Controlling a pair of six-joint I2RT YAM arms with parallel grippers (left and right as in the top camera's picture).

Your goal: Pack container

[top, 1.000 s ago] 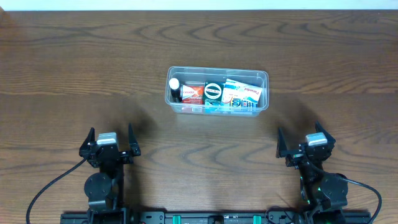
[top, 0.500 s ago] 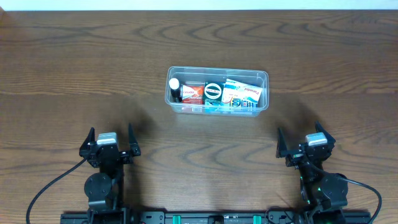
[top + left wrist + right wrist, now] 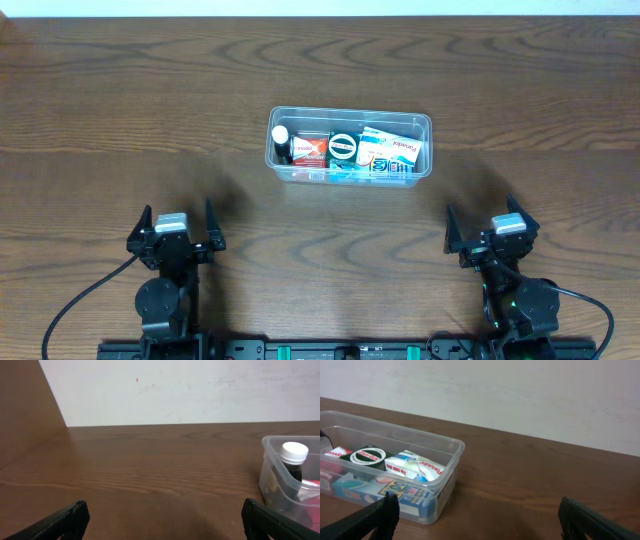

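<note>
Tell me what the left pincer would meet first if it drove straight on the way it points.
Nothing near: the left pincer faces bare table, free as far as the wall beyond. The container lies off to its right, apparently just outside that line.

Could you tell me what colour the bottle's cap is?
The cap is white, clearest in the left wrist view.

only thing i can kinda read is "panadol" on the white box [image 3: 395, 151] in the container [image 3: 349, 112]. print on the red box [image 3: 309, 150] and the green box [image 3: 343, 146] next to it is too tiny.
</note>
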